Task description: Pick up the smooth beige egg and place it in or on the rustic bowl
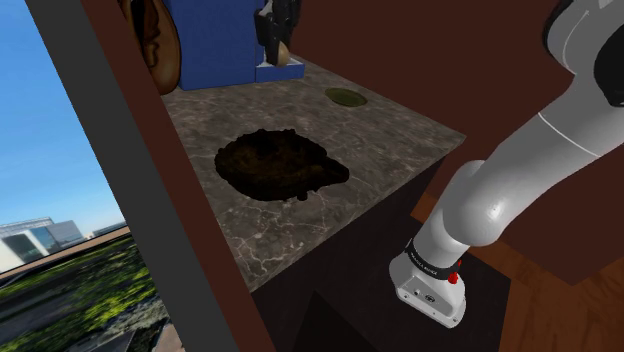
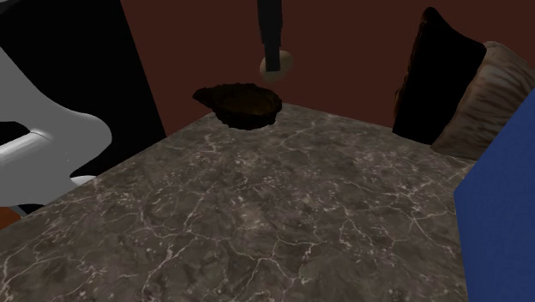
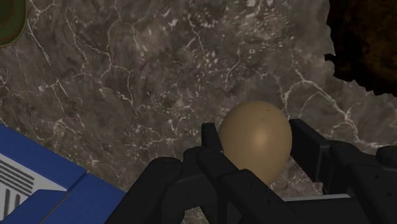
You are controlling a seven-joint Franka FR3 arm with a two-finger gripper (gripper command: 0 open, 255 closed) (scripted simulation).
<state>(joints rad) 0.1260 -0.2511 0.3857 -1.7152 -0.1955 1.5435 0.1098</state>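
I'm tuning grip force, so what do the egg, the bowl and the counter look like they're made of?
The egg looks like a smooth, matte beige shell with faint speckles and a soft highlight; the exact material is unclear. The bowl is dark brown, rough and ragged-edged, perhaps coarse wood or clay. The counter is grey-brown with white veins, like polished marble.

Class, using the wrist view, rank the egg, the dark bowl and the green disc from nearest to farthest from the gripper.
1. Egg: clasped by the gripper.
2. Dark bowl: on the marbled top ahead, off to one side.
3. Green disc: across the marbled top on the other side, clearly farther.
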